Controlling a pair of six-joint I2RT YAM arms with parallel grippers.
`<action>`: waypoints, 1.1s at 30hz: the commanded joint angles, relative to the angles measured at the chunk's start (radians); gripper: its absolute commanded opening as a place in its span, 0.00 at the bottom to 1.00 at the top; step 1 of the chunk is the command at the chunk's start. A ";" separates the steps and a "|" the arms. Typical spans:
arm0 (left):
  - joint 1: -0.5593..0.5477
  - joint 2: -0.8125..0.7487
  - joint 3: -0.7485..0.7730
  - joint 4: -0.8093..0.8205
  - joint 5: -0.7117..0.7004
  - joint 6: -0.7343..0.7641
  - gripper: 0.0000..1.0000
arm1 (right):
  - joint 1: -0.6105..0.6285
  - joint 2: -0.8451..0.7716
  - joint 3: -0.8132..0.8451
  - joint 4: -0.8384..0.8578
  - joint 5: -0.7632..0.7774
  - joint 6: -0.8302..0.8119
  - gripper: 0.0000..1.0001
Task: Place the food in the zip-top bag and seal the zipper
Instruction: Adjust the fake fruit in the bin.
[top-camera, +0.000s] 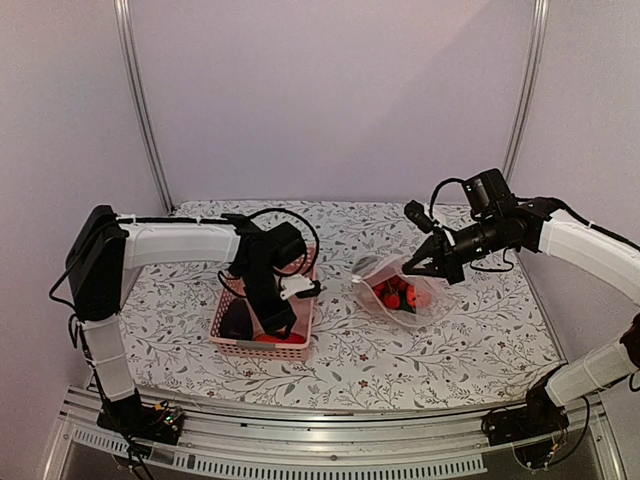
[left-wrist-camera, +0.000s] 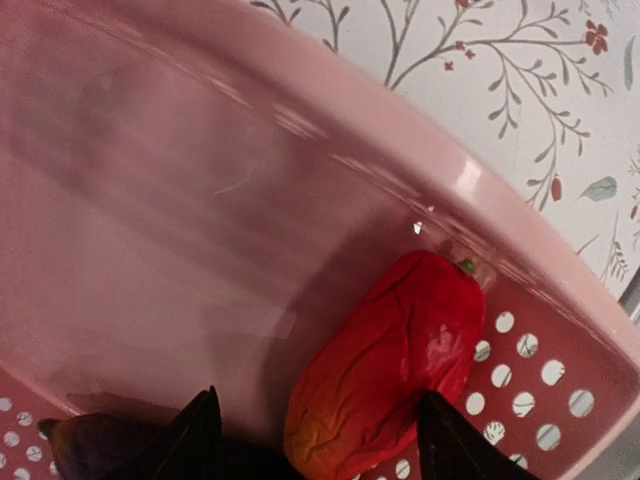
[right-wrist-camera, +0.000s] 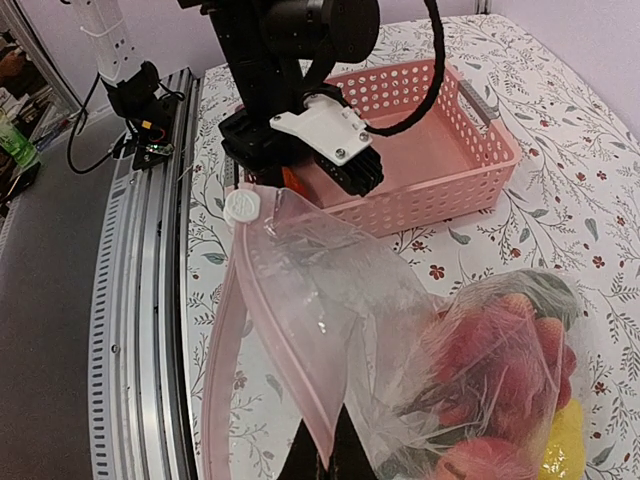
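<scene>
My left gripper (top-camera: 285, 322) is open, down inside the pink basket (top-camera: 230, 345). In the left wrist view its fingertips (left-wrist-camera: 205, 425) straddle a red-orange pepper-like food piece (left-wrist-camera: 390, 370) lying on the basket floor; a dark purple eggplant (left-wrist-camera: 85, 445) lies at the lower left. My right gripper (top-camera: 425, 262) is shut on the mouth edge of the clear zip-top bag (top-camera: 400, 290) and holds it open. In the right wrist view the pinkish zipper strip (right-wrist-camera: 280, 340) runs up to a white slider (right-wrist-camera: 242, 206), and the bag (right-wrist-camera: 420, 330) holds red and yellow food (right-wrist-camera: 500, 360).
The pink basket (right-wrist-camera: 440, 160) stands left of the bag on the floral tablecloth. The metal rail of the table's near edge (right-wrist-camera: 130, 300) runs to the left of the bag in the right wrist view. Frame posts stand at the back corners.
</scene>
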 joint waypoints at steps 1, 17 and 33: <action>0.067 0.017 0.056 0.069 -0.191 -0.097 0.66 | -0.009 -0.005 -0.011 0.008 -0.007 0.002 0.00; 0.103 -0.136 0.009 0.145 0.026 -0.192 0.68 | -0.017 -0.007 -0.014 0.008 -0.010 0.002 0.00; -0.031 -0.076 -0.116 0.091 0.051 -0.142 0.67 | -0.019 -0.002 -0.014 0.007 -0.012 0.002 0.00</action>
